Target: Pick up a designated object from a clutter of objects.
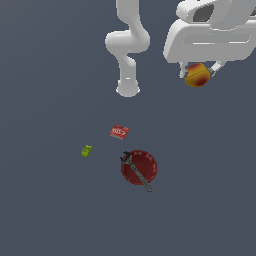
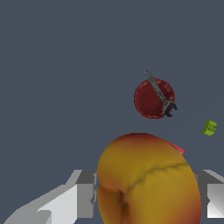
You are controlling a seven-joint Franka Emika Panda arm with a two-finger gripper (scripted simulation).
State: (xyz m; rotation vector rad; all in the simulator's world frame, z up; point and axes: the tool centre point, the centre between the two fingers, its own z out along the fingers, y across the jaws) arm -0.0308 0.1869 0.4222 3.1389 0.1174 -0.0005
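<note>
My gripper is shut on the orange-yellow fruit with a red blush and holds it high above the floor at the exterior view's upper right. In the wrist view the fruit fills the lower middle between the grey fingers. Far below lie the rest of the clutter: a dark red round plate with a grey wrench lying across it, a flat red box and a lime-green block.
The arm's white base stands at the back middle of the dark grey floor. The plate, wrench and green block also show in the wrist view; the fruit hides most of the red box.
</note>
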